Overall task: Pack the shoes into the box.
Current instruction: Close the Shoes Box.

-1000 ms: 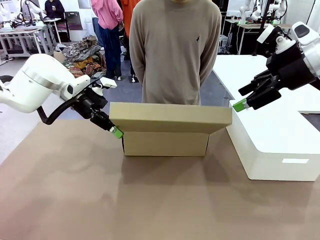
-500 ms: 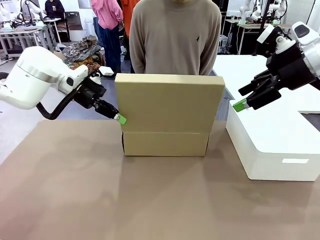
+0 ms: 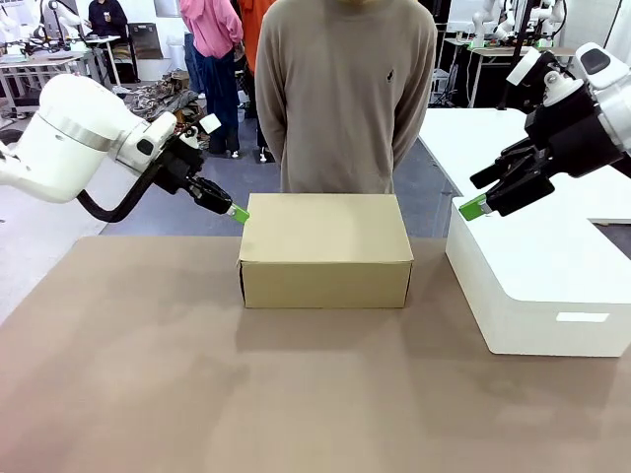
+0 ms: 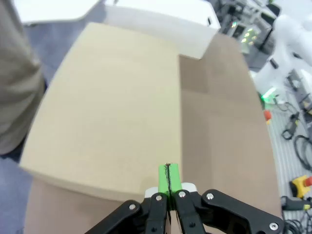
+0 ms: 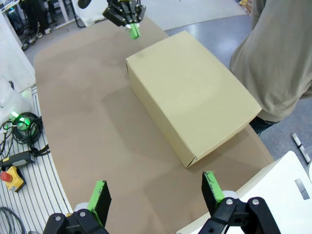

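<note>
**Box nearly shut on the bench**

The box sits mid-bench, lid almost down. Stiff, light cardboard; best nudged at its lid edges. Left tool, pressed together, hovers by its corner; right tool hangs spread, well apart.

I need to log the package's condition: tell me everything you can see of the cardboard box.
The box is plain tan cardboard, rectangular, with its flat lid nearly shut and no print or tape visible. It sits level on the brown table, long side facing the robot, in front of the standing person. The left end effector, shut, is at its top left corner; whether they touch is unclear.
</note>
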Tool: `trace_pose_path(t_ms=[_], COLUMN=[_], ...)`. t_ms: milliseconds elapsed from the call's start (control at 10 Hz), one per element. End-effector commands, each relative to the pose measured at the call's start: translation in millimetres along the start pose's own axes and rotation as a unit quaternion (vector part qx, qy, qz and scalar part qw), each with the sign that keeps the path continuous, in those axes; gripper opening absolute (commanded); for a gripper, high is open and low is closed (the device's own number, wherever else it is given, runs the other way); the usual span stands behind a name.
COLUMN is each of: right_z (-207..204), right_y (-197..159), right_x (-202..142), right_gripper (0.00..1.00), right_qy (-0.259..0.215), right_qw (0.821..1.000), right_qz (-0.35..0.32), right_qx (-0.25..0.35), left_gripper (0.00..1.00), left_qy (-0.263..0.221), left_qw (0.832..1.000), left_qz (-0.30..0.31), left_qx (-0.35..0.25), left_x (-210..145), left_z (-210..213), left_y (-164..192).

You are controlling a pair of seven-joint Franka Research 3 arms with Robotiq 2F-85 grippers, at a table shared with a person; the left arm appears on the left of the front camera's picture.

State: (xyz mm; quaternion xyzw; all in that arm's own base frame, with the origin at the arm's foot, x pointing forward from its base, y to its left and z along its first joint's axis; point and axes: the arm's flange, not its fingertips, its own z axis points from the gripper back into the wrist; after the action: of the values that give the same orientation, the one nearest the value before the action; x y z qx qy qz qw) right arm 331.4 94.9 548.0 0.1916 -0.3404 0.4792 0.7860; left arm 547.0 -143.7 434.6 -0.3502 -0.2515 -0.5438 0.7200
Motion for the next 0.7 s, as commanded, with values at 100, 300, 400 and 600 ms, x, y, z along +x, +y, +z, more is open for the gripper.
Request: trace_pose_path(t_ms=[100, 300, 400, 600], right_z=[-1.3, -1.3, -1.3, -1.3], right_y=[-3.0, -3.0, -3.0, -3.0], right_x=[0.6, 0.6, 0.6, 0.6], right_gripper=[1.00, 1.00, 1.00, 1.00], right_qy=[-0.012, -0.012, -0.012, -0.012], right_qw=[1.000, 1.000, 1.000, 1.000], right_qz=[0.008, 0.008, 0.008, 0.008], right_qx=[0.008, 0.008, 0.008, 0.008], left_gripper=[0.00, 0.00, 0.00, 0.00], left_qy=[0.022, 0.016, 0.016, 0.016], left_qw=[0.998, 0.999, 0.999, 0.999], left_qz=[0.036, 0.019, 0.019, 0.019], left_qx=[0.041, 0.036, 0.036, 0.036], left_x=[1.2, -4.2, -4.2, -4.2], left_z=[2.9, 3.5, 3.5, 3.5], left_y=[17.2, 14.5, 14.5, 14.5])
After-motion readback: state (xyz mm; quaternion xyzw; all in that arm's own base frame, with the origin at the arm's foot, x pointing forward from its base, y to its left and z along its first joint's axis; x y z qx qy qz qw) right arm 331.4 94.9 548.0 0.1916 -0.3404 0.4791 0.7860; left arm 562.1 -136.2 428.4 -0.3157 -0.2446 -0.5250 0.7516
